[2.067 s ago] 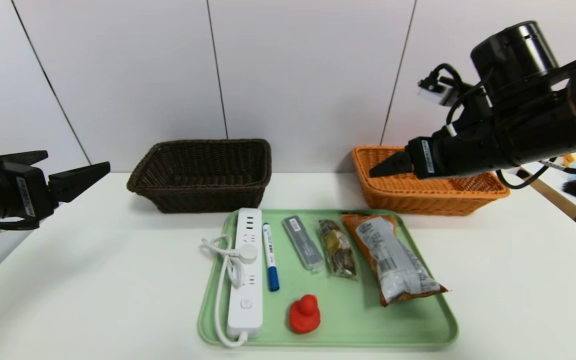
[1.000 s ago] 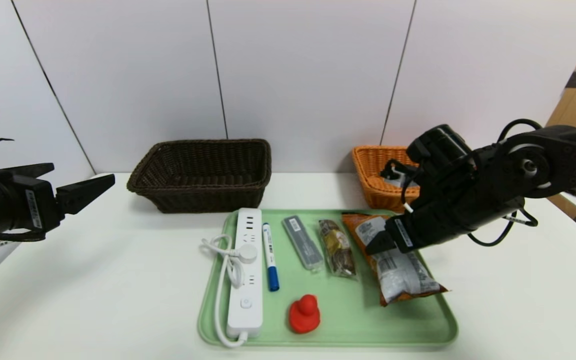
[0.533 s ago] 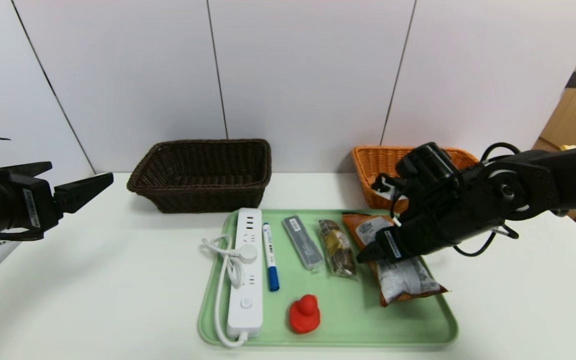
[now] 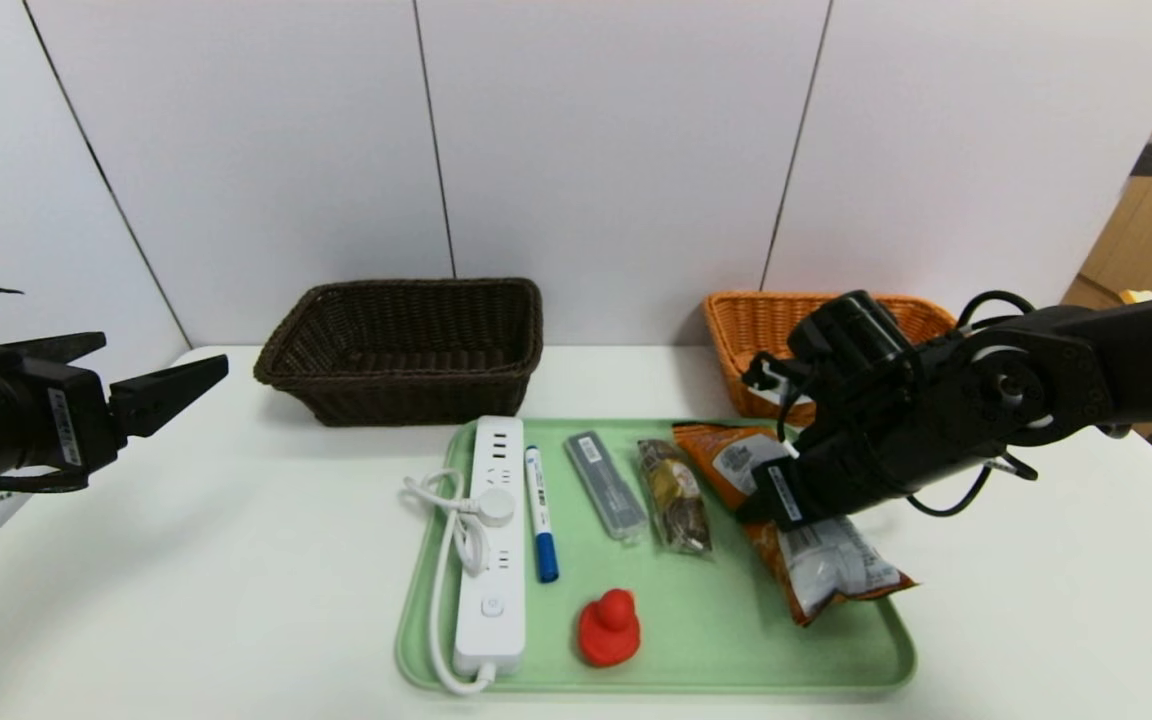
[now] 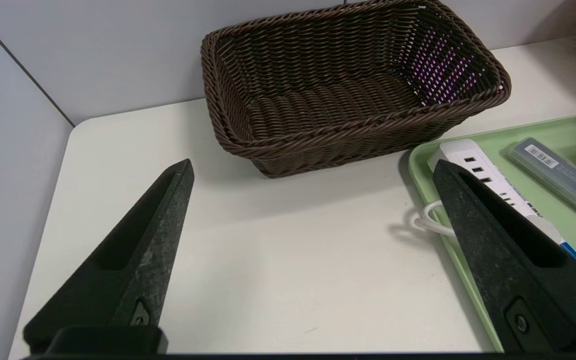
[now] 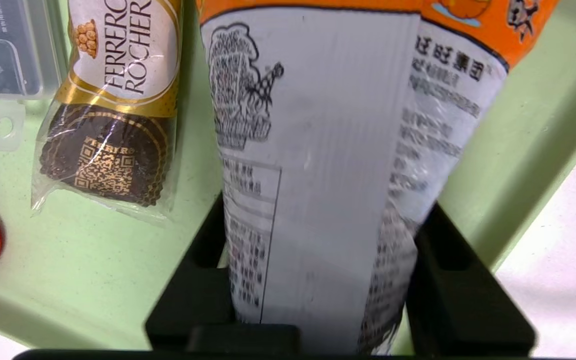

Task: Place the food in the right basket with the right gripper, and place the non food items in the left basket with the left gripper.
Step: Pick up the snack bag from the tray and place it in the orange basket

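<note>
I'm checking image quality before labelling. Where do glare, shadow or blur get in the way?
Head view: even light, soft shadow beside the snack bag. Right wrist view: glare streaks the chocolate wrapper; bag print blurs near the right gripper. Left wrist view: sharp, purple tint inside the brown basket.

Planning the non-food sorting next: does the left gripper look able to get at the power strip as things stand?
Probably yes. The left gripper hangs open beside the table, and the power strip lies uncovered on the tray's left edge, nothing between.
</note>
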`<state>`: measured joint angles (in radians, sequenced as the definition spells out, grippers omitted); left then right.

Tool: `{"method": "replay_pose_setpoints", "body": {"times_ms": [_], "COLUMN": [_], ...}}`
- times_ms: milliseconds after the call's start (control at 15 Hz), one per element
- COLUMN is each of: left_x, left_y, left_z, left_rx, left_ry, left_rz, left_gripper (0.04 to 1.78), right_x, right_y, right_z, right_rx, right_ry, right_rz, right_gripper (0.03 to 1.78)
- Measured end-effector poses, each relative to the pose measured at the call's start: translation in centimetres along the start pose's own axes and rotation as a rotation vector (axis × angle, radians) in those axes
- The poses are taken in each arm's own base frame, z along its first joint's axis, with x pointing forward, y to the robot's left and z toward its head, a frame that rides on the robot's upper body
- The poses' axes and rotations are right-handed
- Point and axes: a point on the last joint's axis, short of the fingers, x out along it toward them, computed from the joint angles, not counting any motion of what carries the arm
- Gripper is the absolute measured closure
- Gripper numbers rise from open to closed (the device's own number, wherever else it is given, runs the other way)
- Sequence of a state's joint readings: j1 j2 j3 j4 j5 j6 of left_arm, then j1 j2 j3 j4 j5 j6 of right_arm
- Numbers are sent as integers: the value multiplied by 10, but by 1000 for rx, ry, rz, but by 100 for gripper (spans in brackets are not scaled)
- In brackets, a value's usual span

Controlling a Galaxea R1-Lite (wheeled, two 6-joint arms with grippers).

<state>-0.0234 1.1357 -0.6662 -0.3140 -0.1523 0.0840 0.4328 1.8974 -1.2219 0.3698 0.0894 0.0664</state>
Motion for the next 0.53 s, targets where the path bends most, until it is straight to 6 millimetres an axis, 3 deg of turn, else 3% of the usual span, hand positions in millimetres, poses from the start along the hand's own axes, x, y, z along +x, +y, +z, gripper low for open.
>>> {"method": "replay_pose_setpoints", "body": {"times_ms": [133, 333, 533], "left_x": [0, -1, -2], "left_y": [0, 0, -1], "left_z": [-1, -3, -9], "left_rx": [0, -2, -5], "left_ry": [1, 9, 27], "left_rz": [0, 0, -1], "left_gripper": [13, 13, 13], "right_x": [-6, -29, -72], "right_y": [3, 13, 25], "right_z": [1, 2, 6], "right_rx": [-9, -36, -73], "right_ry": [-21, -84, -259], "right_rz": [7, 28, 64], "right_gripper": [134, 134, 134]}}
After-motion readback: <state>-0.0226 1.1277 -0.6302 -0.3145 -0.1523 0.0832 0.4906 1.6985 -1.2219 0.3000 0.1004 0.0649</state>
